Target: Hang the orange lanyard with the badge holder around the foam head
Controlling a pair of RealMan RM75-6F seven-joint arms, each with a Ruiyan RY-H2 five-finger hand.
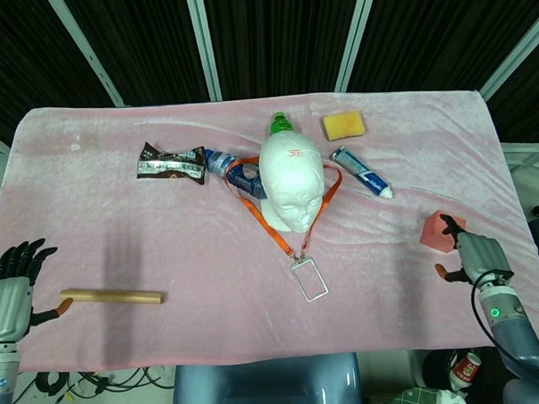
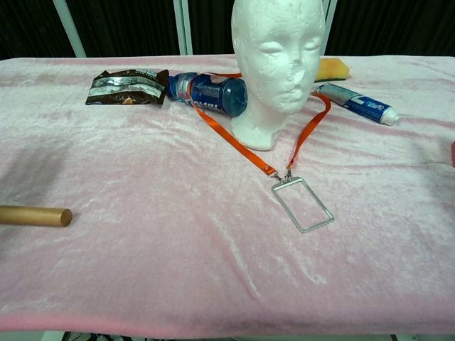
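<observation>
Nearest you, your left hand sits off the near left edge of the pink plush table cover, fingers spread and holding nothing, its thumb tip just short of the near end of the plain wooden dowel, which lies across the cloth with its long axis running left to right. Your right hand is at the near right edge, also released with fingers apart, close beside the pink foam cube; whether it touches the cube cannot be told. Neither hand shows in the chest view.

In the middle of the near cloth lies the clear rectangular badge holder with a metal frame, flat on the fabric, its long axis running from the clip at its far left corner toward the near right. From that clip the orange ribbon lanyard opens in a V pointing away from you: one strap runs far left past the base of the white foam head, the other climbs up the right side of the neck, and the loop passes around behind the head. The head stands upright, face toward you.

Just left of its base a blue-labelled plastic bottle lies on its side, and beyond that a dark snack wrapper. Right of the head lies a blue-and-white toothpaste tube; behind it, a yellow sponge.
</observation>
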